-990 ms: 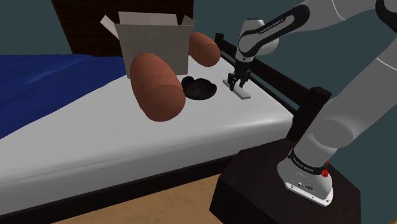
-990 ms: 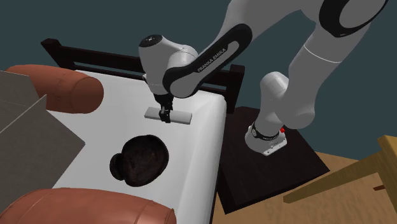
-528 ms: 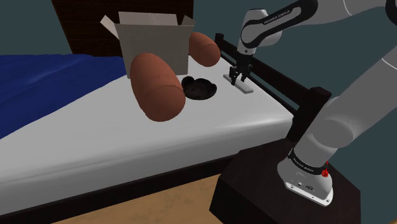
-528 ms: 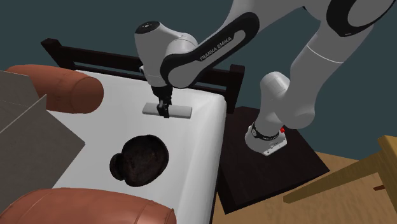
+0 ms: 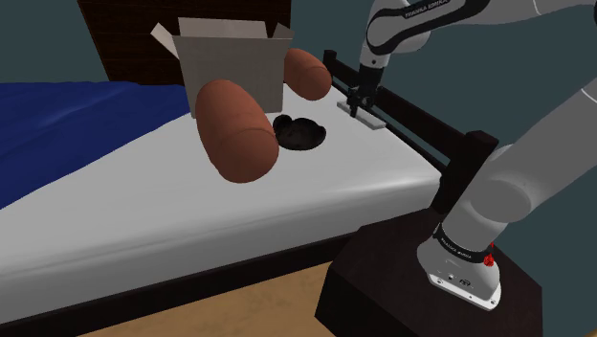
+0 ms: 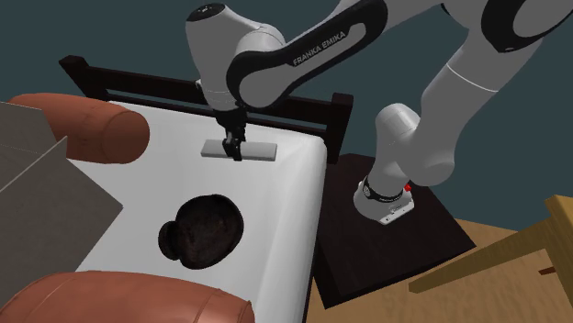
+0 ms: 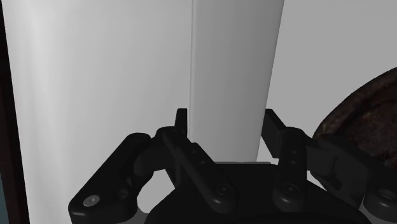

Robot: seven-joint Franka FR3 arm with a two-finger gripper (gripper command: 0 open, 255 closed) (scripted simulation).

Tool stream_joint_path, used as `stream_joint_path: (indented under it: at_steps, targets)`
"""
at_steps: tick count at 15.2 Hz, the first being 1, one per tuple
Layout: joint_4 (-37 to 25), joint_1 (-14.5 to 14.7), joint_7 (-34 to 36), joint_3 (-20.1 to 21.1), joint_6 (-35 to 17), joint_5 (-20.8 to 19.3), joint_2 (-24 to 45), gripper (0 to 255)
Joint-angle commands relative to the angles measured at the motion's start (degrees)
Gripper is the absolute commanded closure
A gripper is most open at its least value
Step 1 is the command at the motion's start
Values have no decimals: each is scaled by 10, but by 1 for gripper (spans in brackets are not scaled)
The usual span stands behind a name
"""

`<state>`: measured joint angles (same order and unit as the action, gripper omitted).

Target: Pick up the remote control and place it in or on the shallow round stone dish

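In the shoulder view my gripper [image 5: 361, 107] hangs over the far side of the white mattress [image 5: 316, 191], close to the dark bed frame [image 5: 459, 144]. It is clamped on the remote control [image 5: 374, 121], a pale grey bar. The dark round dish [image 5: 299, 133] lies on the mattress near it, on the view's left, beside a brown bolster [image 5: 236, 129] and in front of a cardboard box [image 5: 234, 57].

In the second exterior view my fingers grip the remote control [image 6: 262, 150] at its middle and it sits level. I cannot tell whether it is clear of the mattress. The dish [image 6: 204, 229] lies apart from it, toward the camera, between two bolsters.

In the wrist view the remote control [image 7: 232, 70] runs straight out between my fingers [image 7: 181, 124], both pressed against its edges. The mottled dish [image 7: 362, 121] shows off to one side.
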<state>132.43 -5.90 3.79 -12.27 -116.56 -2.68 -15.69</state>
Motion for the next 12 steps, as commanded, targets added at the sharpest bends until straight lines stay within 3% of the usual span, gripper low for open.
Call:
stream_joint_path:
  at_steps: [1, 12]
  targets:
    - [-11, 0, 0, 0, 16, -1, -5, 255]
    - [-78, 1, 3, 5, 99, -1, -22, 255]
